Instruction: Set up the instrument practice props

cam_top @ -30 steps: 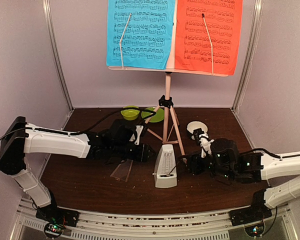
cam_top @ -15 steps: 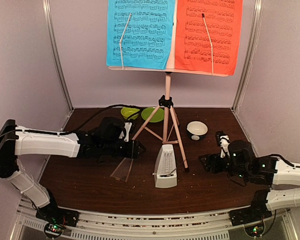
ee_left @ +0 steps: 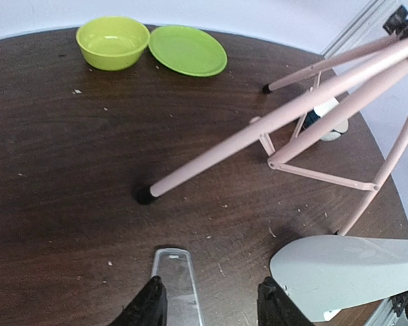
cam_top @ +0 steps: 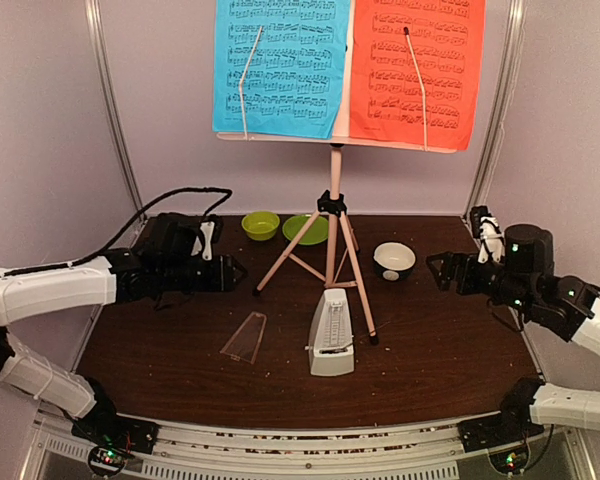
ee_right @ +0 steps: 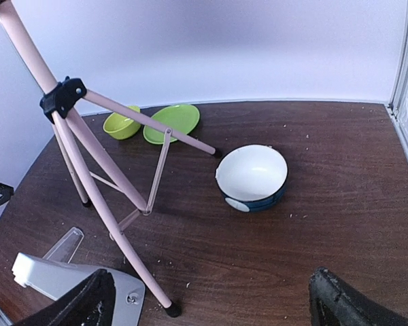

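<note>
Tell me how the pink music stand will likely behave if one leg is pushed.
The music stand probably tips easily: its wide desk with both sheets sits high on one thin pole, above a narrow tripod. It looks light, since the legs are slim tubes. The dark foot caps may grip the table, so it may rock rather than slide.

No readable words, brands, numbers anywhere. Blue sheet [cam_top: 280, 65], red sheet [cam_top: 417, 70]: printed music staves only, notation too small to read.
</note>
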Robot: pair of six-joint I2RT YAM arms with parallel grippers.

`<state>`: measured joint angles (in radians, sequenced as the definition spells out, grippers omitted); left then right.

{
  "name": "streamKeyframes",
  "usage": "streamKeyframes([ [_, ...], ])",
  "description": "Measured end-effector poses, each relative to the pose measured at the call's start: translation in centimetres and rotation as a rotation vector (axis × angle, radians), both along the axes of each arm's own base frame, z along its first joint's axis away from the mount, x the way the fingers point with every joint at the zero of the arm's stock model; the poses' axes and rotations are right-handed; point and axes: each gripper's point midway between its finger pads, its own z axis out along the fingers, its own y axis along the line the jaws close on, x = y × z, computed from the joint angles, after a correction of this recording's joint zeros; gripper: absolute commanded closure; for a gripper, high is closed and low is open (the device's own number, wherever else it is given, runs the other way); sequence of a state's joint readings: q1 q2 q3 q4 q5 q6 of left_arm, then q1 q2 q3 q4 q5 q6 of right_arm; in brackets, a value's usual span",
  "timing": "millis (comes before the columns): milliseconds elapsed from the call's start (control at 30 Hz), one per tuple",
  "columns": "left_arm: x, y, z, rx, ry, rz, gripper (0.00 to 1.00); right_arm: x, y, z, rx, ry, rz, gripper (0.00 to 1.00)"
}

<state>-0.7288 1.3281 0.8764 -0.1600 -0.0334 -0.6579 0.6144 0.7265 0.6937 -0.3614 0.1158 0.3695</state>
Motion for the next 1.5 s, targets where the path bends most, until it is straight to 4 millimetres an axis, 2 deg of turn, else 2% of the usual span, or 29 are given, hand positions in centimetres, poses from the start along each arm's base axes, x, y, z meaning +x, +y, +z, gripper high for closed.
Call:
streamKeyframes([
  [233,1.9,3.5,6.2,0.0,-0.115,0.075,0.5,1.3,-1.7,3.1,-0.024,-0.02,-0.012,0.0],
  [367,1.5,4.8,9.3,0.0,-0.179,0.094,0.43,1.4,-2.1,4.6,-0.024,-0.035,-0.005,0.0],
  [467,0.5,5.9,11.0,-0.004,-0.214,0.102,0.32,1.3,-2.4,5.4,-0.017,-0.041,-0.003,0.0],
  [633,-1.5,7.9,13.3,-0.031,-0.27,0.127,0.03,0.0,-3.3,6.0,-0.004,-0.053,-0.007,0.0],
  [667,-2.0,8.4,13.3,-0.034,-0.275,0.134,0.02,-0.3,-3.4,6.2,0.0,-0.059,-0.007,0.0],
  [767,-3.6,10.0,13.0,-0.026,-0.274,0.154,0.02,-1.5,-3.9,6.9,0.019,-0.082,-0.008,0.0],
  [900,-5.0,11.6,11.6,-0.009,-0.252,0.179,0.02,-2.9,-4.6,6.3,0.042,-0.091,-0.017,0.0],
  [1200,-6.9,14.9,5.9,0.044,-0.118,0.314,0.02,-4.9,-5.3,0.0,0.084,0.005,-0.034,0.0],
  [1367,-7.2,16.2,2.5,0.089,-0.026,0.399,0.02,-5.1,-5.2,-2.3,0.114,0.054,-0.049,0.0],
  [1500,-7.2,16.6,0.5,0.12,0.029,0.437,0.02,-4.9,-5.2,-3.9,0.128,0.09,-0.063,0.0],
])
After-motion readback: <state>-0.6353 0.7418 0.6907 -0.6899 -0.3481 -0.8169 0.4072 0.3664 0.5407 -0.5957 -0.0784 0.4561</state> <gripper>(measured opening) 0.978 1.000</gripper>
